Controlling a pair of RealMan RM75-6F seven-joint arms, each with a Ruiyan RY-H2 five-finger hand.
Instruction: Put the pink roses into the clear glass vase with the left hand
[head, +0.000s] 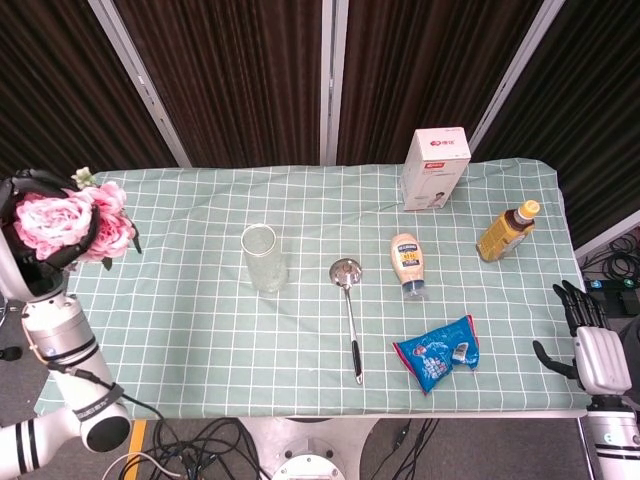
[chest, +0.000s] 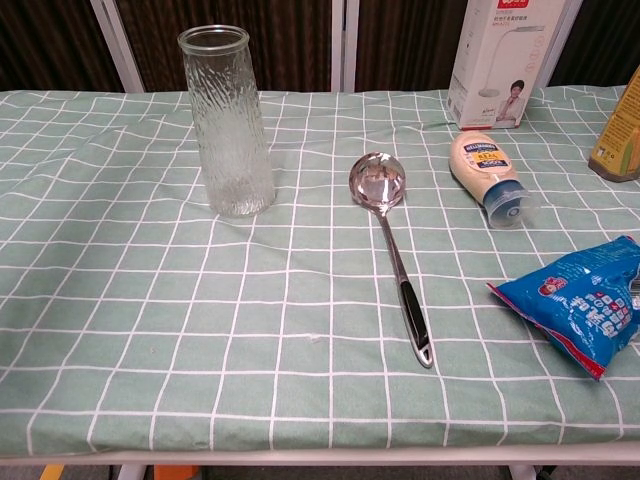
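Observation:
My left hand (head: 35, 245) is raised at the far left of the head view, off the table's left edge, and holds the bunch of pink roses (head: 75, 220) with the blooms facing the camera. The clear glass vase (head: 263, 257) (chest: 227, 120) stands upright and empty left of the table's middle, well to the right of the roses. My right hand (head: 592, 345) hangs beyond the table's right front corner, fingers apart, holding nothing. The chest view shows neither hand.
A metal ladle (head: 349, 315) (chest: 392, 250) lies right of the vase. A mayonnaise bottle (head: 406, 264), a blue snack bag (head: 438, 353), an orange bottle (head: 504, 231) and a white box (head: 435, 168) fill the right half of the checked cloth (head: 180, 330).

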